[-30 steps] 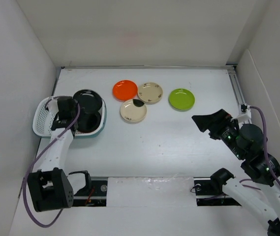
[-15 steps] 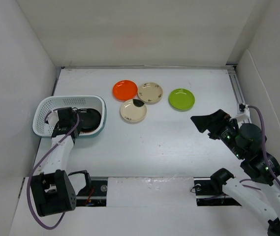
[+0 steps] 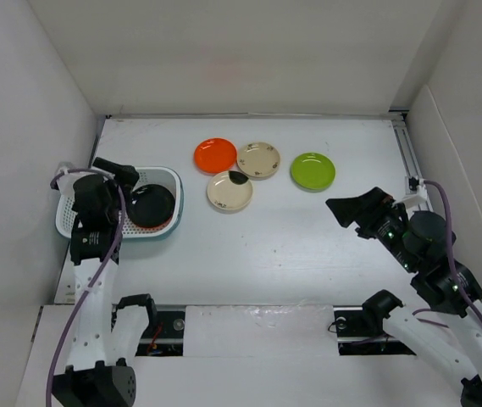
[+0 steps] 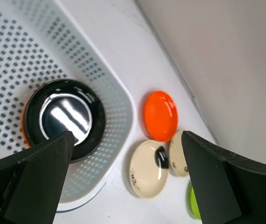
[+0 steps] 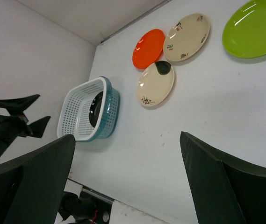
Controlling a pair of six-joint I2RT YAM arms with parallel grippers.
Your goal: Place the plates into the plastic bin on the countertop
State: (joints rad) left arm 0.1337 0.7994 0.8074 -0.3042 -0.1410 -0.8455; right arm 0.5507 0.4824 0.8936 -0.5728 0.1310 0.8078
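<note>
The white perforated plastic bin (image 3: pixel 78 197) (image 4: pixel 116 88) (image 5: pixel 79 112) stands at the left of the countertop (image 3: pixel 291 237). A glossy black plate (image 3: pixel 152 203) (image 4: pixel 65 119) (image 5: pixel 95 108) lies inside it, with an orange edge (image 4: pixel 25 135) showing under it. My left gripper (image 3: pixel 120 174) (image 4: pixel 127 140) hangs open and empty above the bin. On the countertop lie an orange plate (image 3: pixel 215 155) (image 4: pixel 161 115) (image 5: pixel 148 48), two beige plates (image 3: pixel 258 159) (image 3: pixel 229 191) (image 4: pixel 147 169) (image 5: pixel 156 84) and a lime green plate (image 3: pixel 313 170) (image 5: pixel 254 28). My right gripper (image 3: pixel 357 206) (image 5: pixel 127 140) is open and empty, raised at the right.
White walls close in the countertop at the back and on both sides. A metal rail (image 3: pixel 406 153) runs along the right edge. The nearer beige plate carries a black patch (image 3: pixel 237 177) on its rim.
My left gripper opened and let go of the black plate, which now lies flat in the bin. That arm then rose and drew back to the left. The right arm barely moved.
</note>
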